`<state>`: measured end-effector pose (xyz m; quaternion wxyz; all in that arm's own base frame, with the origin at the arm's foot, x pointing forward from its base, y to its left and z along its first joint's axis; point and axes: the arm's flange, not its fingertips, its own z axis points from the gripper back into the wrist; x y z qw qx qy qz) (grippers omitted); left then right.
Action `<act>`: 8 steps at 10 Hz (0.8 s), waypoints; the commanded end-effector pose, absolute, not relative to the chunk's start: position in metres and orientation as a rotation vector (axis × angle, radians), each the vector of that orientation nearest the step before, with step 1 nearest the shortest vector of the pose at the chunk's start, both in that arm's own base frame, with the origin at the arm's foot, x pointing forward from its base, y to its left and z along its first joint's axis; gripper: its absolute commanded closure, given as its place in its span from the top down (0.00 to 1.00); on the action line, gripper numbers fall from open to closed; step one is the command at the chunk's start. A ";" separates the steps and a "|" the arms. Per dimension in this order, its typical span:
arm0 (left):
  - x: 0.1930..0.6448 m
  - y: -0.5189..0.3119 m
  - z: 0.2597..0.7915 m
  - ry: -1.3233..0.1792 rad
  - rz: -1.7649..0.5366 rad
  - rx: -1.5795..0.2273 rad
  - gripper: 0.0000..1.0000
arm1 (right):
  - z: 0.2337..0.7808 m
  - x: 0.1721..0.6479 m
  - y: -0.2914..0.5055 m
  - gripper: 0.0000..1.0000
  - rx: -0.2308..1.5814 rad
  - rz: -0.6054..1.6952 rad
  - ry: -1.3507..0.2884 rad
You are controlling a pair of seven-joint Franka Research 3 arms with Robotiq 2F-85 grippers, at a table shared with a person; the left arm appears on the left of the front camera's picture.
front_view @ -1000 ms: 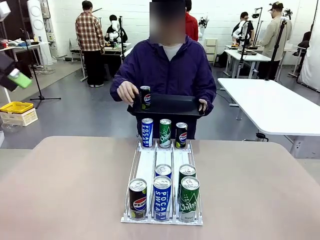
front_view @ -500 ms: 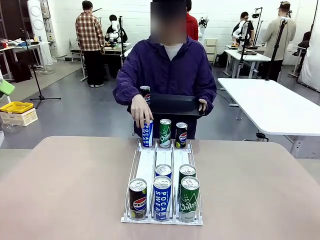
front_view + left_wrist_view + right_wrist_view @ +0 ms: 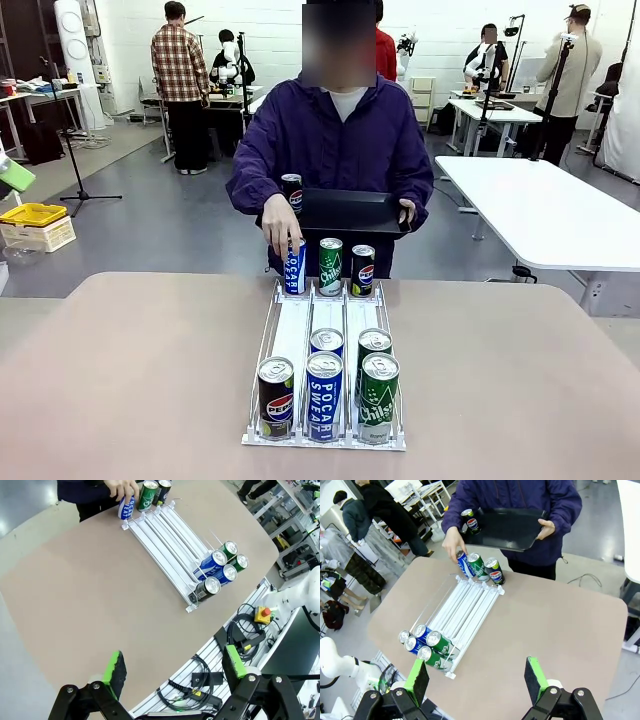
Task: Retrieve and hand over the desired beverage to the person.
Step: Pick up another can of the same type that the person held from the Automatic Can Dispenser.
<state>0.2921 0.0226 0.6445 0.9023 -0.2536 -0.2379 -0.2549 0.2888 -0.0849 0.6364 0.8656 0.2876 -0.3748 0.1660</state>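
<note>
Person (image 3: 335, 140): navy-purple hooded jacket, black tray (image 3: 355, 212) w/ Pepsi can (image 3: 291, 192); hand (image 3: 281, 222) on Pocari can (image 3: 294, 272), rack (image 3: 292, 335) far end. Left gripper (image 3: 175, 667), right gripper (image 3: 476, 679): wide open, empty, above surface (image 3: 130, 380).

Bench (image 3: 130, 380): smooth, matt top.
Cans (image 3: 324, 395): glossy printed metal, shiny lids.
Rack (image 3: 293, 328): smooth white plastic lanes, thin wire rails.
Tray (image 3: 350, 210): black plastic, semi-matt.
Jacket (image 3: 290, 140) of the person (image 3: 335, 150): woven cloth, faint sheen.
</note>
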 end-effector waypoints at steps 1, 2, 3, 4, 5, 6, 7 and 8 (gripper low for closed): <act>0.295 0.023 0.646 -0.507 -0.533 -0.531 1.00 | 0.635 0.291 -0.084 1.00 0.635 0.366 -0.798; 0.295 0.023 0.646 -0.507 -0.533 -0.531 1.00 | 0.635 0.291 -0.084 1.00 0.635 0.366 -0.798; 0.295 0.023 0.646 -0.507 -0.533 -0.531 1.00 | 0.635 0.291 -0.084 1.00 0.635 0.366 -0.798; 0.295 0.023 0.646 -0.507 -0.533 -0.531 1.00 | 0.635 0.291 -0.084 1.00 0.635 0.366 -0.798; 0.295 0.023 0.646 -0.507 -0.533 -0.531 1.00 | 0.635 0.291 -0.084 1.00 0.635 0.366 -0.798; 0.295 0.023 0.646 -0.507 -0.533 -0.531 1.00 | 0.635 0.291 -0.084 1.00 0.635 0.366 -0.798; 0.295 0.023 0.646 -0.507 -0.533 -0.531 1.00 | 0.635 0.291 -0.084 1.00 0.635 0.366 -0.798; 0.295 0.023 0.646 -0.507 -0.533 -0.531 1.00 | 0.635 0.291 -0.084 1.00 0.635 0.366 -0.798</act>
